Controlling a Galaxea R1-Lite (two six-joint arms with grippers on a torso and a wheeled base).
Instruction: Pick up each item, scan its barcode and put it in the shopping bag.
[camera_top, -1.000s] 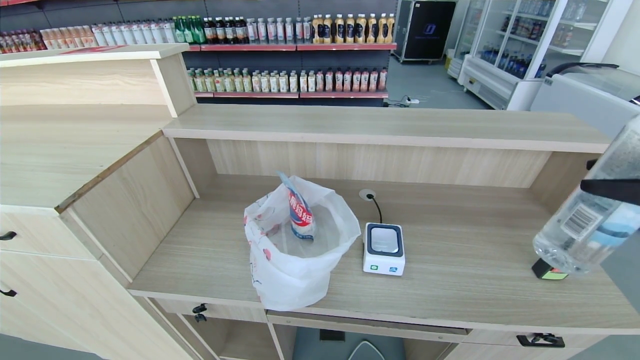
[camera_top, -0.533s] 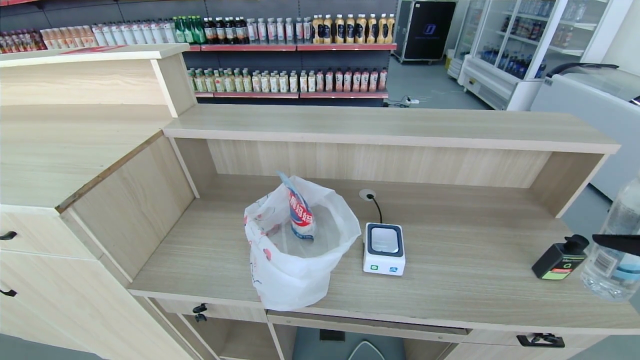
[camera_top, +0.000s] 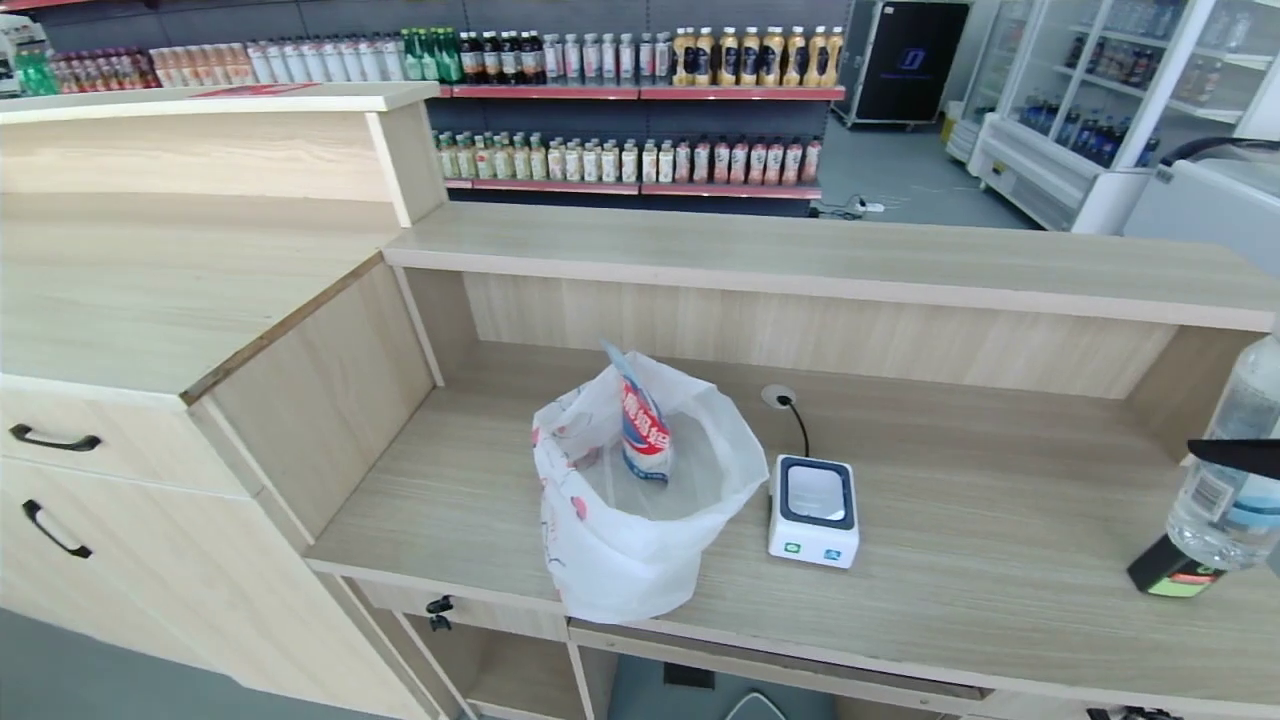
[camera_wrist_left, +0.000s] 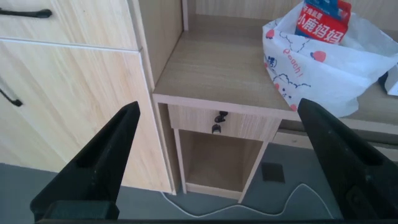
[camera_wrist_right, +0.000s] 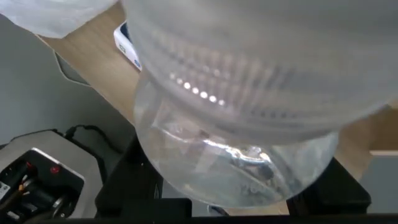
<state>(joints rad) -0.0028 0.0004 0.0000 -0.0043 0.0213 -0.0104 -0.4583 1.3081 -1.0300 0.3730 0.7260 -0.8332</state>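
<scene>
Right gripper (camera_top: 1238, 456) jaws pinching a clear bottle (camera_top: 1225, 500) at the desk's (camera_top: 980, 520) right edge, left gripper (camera_wrist_left: 217, 107) jaws standing spread, shopping bag (camera_top: 640, 520) sitting mid-desk.

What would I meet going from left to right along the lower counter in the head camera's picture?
White shopping bag, standing open → small white barcode scanner, just beside the bag → clear water bottle, held up at the counter's far right edge.

The scanner (camera_top: 813, 508) sits right of the shopping bag (camera_top: 620, 545) on the counter (camera_top: 990, 545).
</scene>
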